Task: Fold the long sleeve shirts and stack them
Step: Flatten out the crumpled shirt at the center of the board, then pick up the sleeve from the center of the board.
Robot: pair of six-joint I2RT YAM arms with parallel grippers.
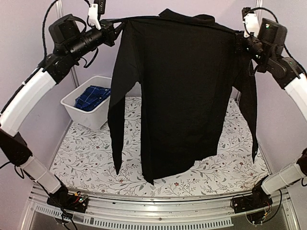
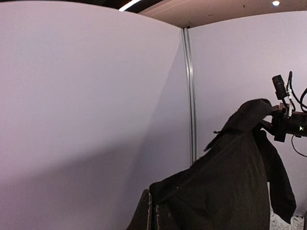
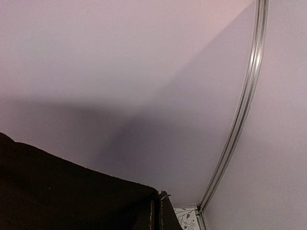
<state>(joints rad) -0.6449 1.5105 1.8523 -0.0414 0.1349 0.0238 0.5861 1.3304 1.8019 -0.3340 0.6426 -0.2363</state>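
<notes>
The black shirt (image 1: pixel 182 96) hangs full length in the air, spread wide and plain-faced toward the top camera. One long sleeve dangles down each side and the hem ends raggedly just above the floral tabletop (image 1: pixel 86 163). Its collar sits bunched at the top edge.

A white tub (image 1: pixel 79 112) stands at the far left of the tabletop, behind the hanging left sleeve. The blue plaid shirt (image 1: pixel 93 97) lies crumpled inside it.

The left claw (image 1: pixel 113 29) is raised high and has the black shirt by one shoulder. The right claw (image 1: pixel 238 42) has the other shoulder at about the same height, so the top edge runs nearly level between them. Both claws are closed down on the cloth. The fingertips are mostly buried in dark fabric, so the pinch seems tight rather than plainly seen. In each wrist view the cloth (image 2: pixel 216 191) (image 3: pixel 57 191) fills the lower part, rising from where that claw's fingers meet.
</notes>
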